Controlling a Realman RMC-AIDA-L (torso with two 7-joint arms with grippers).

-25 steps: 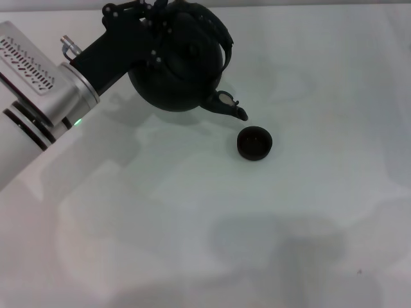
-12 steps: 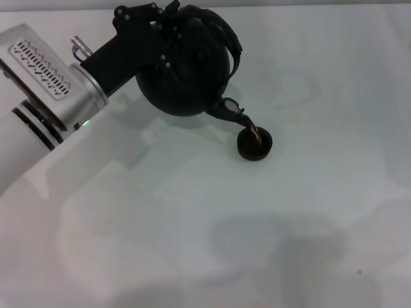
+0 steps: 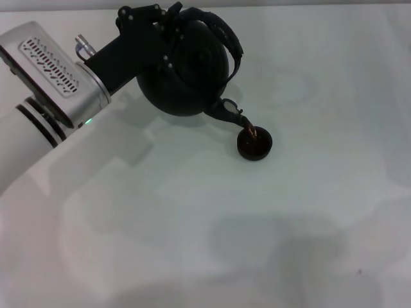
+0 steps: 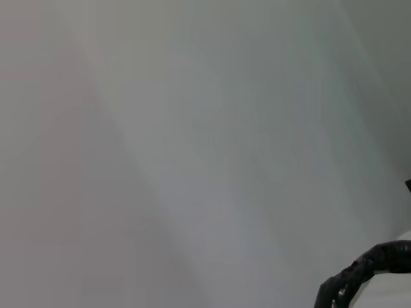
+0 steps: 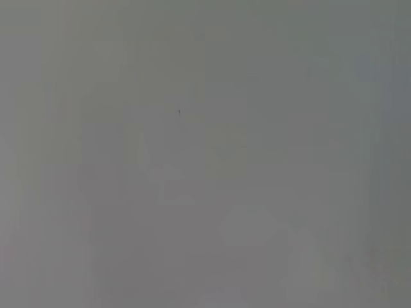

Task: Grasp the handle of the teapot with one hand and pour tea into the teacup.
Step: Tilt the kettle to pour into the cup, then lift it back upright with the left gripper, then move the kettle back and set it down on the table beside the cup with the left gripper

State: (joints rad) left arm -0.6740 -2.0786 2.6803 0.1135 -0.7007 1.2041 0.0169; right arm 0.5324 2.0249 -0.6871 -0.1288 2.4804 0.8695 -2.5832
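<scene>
In the head view my left gripper (image 3: 172, 18) is shut on the handle (image 3: 230, 40) of the black teapot (image 3: 191, 72) and holds it tilted above the table at the upper left. The spout (image 3: 230, 114) points down and right, its tip just over the rim of the small dark teacup (image 3: 255, 145). A thin brown stream of tea (image 3: 252, 133) runs from the spout into the cup. A textured piece of the handle shows in the left wrist view (image 4: 363, 274). My right gripper is out of view; the right wrist view shows only plain grey surface.
The white tabletop (image 3: 212, 224) spreads around the cup, with soft shadows near the front. My left arm's silver forearm (image 3: 45, 77) reaches in from the left edge.
The teapot has moved a little right and tipped further, bringing the spout over the cup. Tea started flowing into the teacup.
</scene>
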